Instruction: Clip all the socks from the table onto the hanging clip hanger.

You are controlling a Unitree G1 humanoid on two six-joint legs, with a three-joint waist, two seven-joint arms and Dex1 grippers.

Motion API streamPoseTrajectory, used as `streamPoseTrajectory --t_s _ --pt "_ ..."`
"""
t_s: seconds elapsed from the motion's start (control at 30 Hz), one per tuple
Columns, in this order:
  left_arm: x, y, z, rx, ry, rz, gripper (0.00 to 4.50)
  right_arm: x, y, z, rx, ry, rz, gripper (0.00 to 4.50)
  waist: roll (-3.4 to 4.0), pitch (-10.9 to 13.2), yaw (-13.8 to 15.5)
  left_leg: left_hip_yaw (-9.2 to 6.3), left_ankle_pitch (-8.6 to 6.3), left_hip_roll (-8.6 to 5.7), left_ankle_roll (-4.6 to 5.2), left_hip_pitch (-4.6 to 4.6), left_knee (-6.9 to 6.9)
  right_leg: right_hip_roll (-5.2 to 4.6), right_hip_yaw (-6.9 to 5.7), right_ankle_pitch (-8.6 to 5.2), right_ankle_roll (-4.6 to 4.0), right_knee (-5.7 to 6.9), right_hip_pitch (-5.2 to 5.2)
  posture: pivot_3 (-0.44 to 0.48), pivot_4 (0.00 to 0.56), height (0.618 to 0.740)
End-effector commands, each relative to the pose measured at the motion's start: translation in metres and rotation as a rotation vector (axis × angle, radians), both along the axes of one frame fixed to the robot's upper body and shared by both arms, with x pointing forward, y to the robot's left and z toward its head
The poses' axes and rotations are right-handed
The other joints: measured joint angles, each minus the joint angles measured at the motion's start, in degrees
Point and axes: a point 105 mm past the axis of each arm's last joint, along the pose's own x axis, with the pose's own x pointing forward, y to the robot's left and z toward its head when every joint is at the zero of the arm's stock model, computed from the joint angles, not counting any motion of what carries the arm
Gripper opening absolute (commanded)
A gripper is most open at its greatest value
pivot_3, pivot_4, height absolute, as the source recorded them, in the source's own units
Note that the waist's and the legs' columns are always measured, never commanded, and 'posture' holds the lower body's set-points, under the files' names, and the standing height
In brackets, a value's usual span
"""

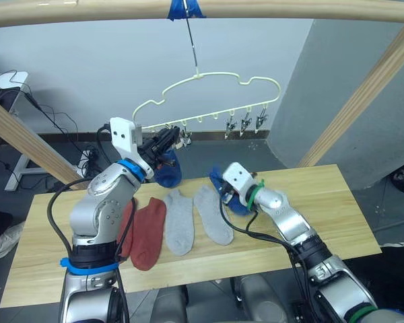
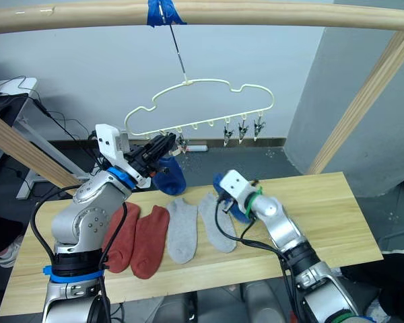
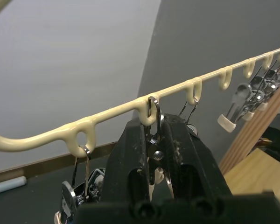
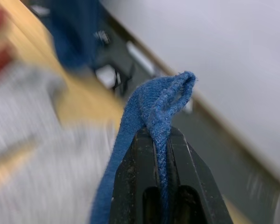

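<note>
sock (image 4: 154, 107): royal blue, cuff folded, pinched between closed right gripper (image 4: 161, 140) jaws
left gripper (image 3: 155, 140): jaws squeezed a clip (image 3: 154, 122) on the hanger (image 3: 107, 112)
hidden: sock's lower part

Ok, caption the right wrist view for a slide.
Right end effector pinching a folded blue sock above the table.
</note>
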Motion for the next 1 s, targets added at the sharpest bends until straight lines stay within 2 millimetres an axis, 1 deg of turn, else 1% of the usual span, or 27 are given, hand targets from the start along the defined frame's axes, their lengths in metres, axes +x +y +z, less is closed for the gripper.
streamPoseTrajectory --t_s 0.03,0.13,0.23,0.53,1.0 --pt "-0.011 -0.006 0.029 -0.014 -0.095 -0.057 0.21 -0.009 0.028 0.037 -0.003 -0.152 0.109 0.0 0.0 0.0 0.02 0.01 0.0 0.0 0.0 -0.01 0.0 -0.01 0.01 0.0 0.0 -0.01 0.0 -0.181 0.232 0.74" --pt "-0.012 -0.006 0.029 -0.022 -0.081 -0.065 0.21 -0.009 0.038 0.049 -0.01 -0.208 0.137 0.0 0.0 0.0 0.1 0.02 0.0 -0.02 0.0 -0.02 0.01 -0.04 0.01 0.03 -0.05 -0.02 0.0 -0.178 0.23 0.74" --pt "-0.013 -0.005 0.029 -0.025 -0.069 -0.069 0.21 -0.009 0.041 0.053 -0.01 -0.227 0.148 0.0 -0.01 0.0 0.28 -0.01 0.0 -0.03 0.0 -0.04 0.01 -0.06 -0.04 0.14 -0.23 -0.02 0.01 -0.177 0.226 0.74" --pt "-0.013 -0.003 0.028 -0.02 -0.053 -0.072 0.21 -0.009 0.044 0.06 0.003 -0.272 0.153 0.0 -0.01 0.0 0.08 -0.02 0.0 -0.05 -0.01 -0.03 0.01 -0.1 -0.07 0.17 -0.28 0.02 0.0 -0.178 0.223 0.74" --pt "-0.012 -0.005 0.024 -0.019 -0.046 -0.074 0.21 -0.014 0.053 0.075 0.044 -0.316 0.172 0.0 -0.01 -0.01 0.1 -0.02 0.0 -0.05 -0.01 -0.03 0.02 -0.11 -0.07 0.17 -0.29 0.04 0.0 -0.183 0.22 0.74"
